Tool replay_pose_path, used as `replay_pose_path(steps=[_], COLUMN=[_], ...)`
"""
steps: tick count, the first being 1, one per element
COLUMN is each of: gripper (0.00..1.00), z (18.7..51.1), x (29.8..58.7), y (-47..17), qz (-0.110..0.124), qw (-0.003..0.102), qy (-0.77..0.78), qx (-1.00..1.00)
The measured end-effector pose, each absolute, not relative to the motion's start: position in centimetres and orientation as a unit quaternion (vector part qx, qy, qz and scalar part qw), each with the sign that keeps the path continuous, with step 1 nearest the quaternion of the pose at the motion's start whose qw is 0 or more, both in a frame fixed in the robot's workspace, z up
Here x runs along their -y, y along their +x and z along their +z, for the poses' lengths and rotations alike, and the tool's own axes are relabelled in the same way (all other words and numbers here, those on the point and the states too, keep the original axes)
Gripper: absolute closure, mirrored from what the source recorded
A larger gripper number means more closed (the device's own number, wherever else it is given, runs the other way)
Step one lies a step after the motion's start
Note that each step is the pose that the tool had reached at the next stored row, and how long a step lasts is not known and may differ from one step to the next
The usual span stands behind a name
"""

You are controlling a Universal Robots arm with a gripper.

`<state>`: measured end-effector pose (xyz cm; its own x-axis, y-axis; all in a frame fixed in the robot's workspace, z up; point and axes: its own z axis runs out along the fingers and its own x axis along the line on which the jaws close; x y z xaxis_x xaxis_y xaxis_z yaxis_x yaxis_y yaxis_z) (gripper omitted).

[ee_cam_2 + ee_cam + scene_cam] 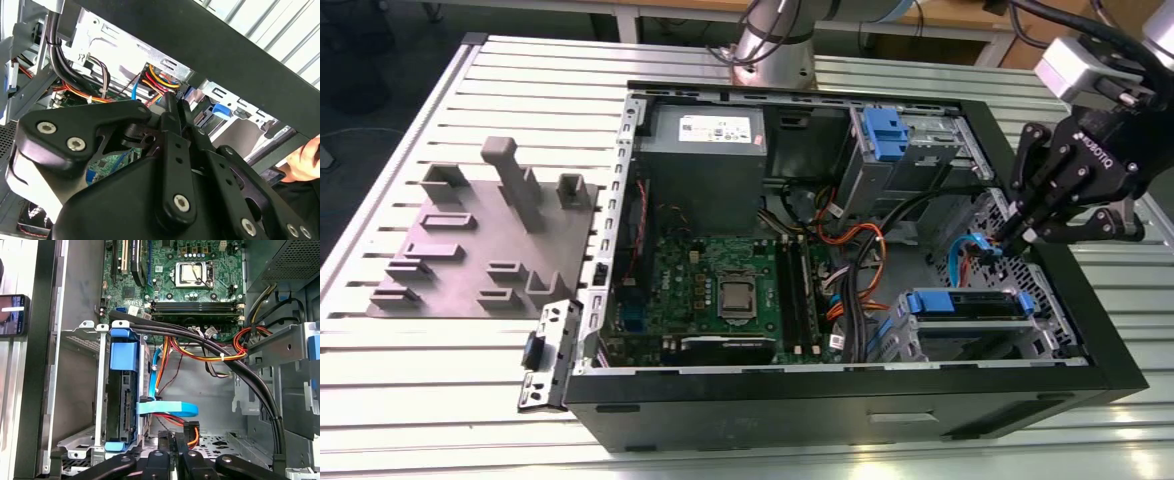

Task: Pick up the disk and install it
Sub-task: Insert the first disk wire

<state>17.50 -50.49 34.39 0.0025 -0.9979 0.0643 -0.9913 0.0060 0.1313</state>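
The disk (969, 304) sits in the drive cage (1047, 300) in the near right corner of the open computer case; its blue carrier shows along the top. In the first wrist view the disk (123, 390) stands on edge in the cage, with blue tabs at both ends. My gripper (1007, 243) hangs over the case's right wall, a little behind the cage, on the exterior view's right. Its fingers (167, 440) are almost closed, next to a flat blue cable (167, 408) and apart from the disk. In the second wrist view the gripper (170, 102) points into the case.
A fixed blue caddy (883, 135) and a grey power supply (704, 150) sit at the back of the case. The motherboard (727, 290) and bundled cables (210, 347) fill the middle. A grey fixture plate (480, 240) lies on the table. A person's hand (306, 159) is by the case edge.
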Motion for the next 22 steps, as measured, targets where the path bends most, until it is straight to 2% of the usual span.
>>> replay_pose_path(steps=[17, 22], gripper=[0.84, 0.84], z=[34.3, 34.2], x=[51.9, 52.2], y=[15.8, 15.5], qz=[-0.013, -0.005], qw=[0.059, 0.052], qy=[0.708, 0.709], qx=[0.704, 0.703])
